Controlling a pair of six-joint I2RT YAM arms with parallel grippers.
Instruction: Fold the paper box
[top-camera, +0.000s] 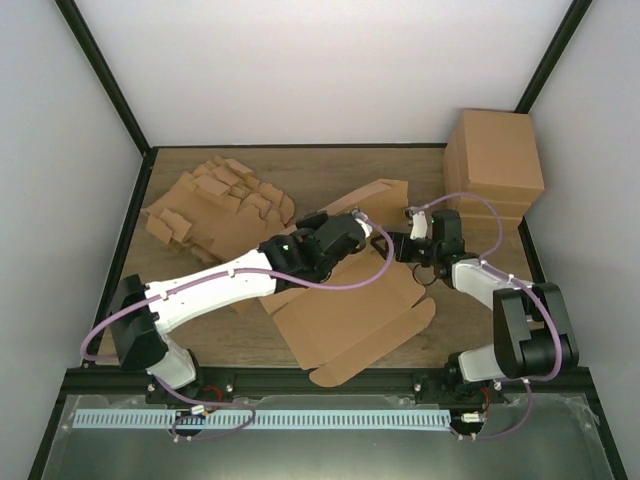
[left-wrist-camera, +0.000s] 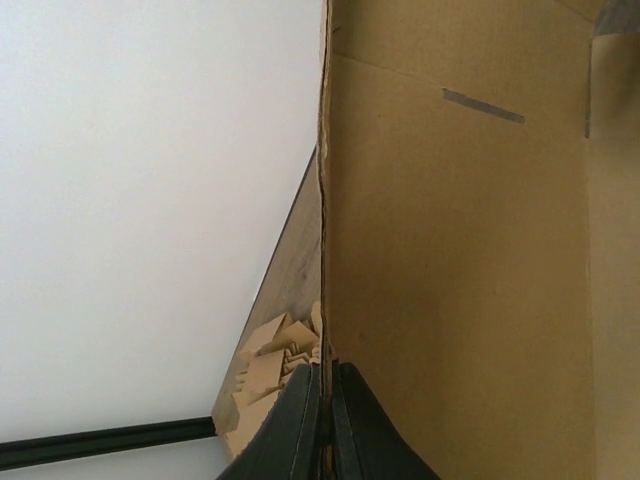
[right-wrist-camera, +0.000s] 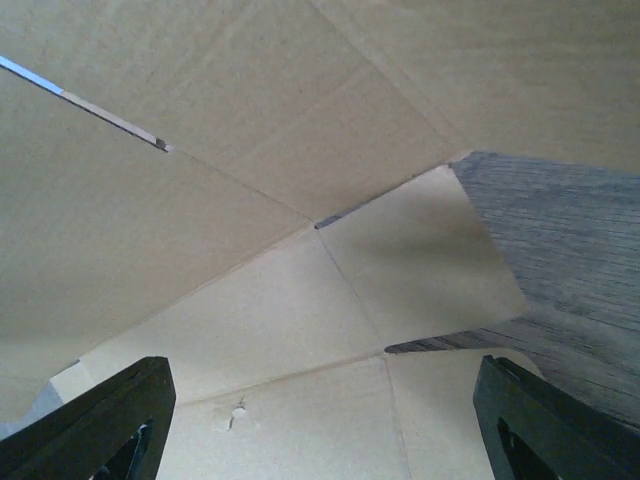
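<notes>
The paper box (top-camera: 350, 325) lies partly unfolded in the middle of the table, its front panels flat and a rear panel (top-camera: 385, 197) tilted up. My left gripper (top-camera: 366, 228) reaches across from the left. In the left wrist view its fingers (left-wrist-camera: 300, 420) are shut on the thin edge of an upright panel of the paper box (left-wrist-camera: 470, 280). My right gripper (top-camera: 402, 246) sits just right of it, low over the box. The right wrist view shows that gripper (right-wrist-camera: 320, 430) open, with its fingers (right-wrist-camera: 110, 420) far apart over creased panels of the paper box (right-wrist-camera: 280, 300) and nothing between them.
A tall block of cardboard boxes (top-camera: 495, 165) stands at the back right corner. A ragged heap of cardboard blanks (top-camera: 215, 205) lies at the back left, and also shows in the left wrist view (left-wrist-camera: 265, 365). Black frame rails (top-camera: 100, 80) and white walls close the table in.
</notes>
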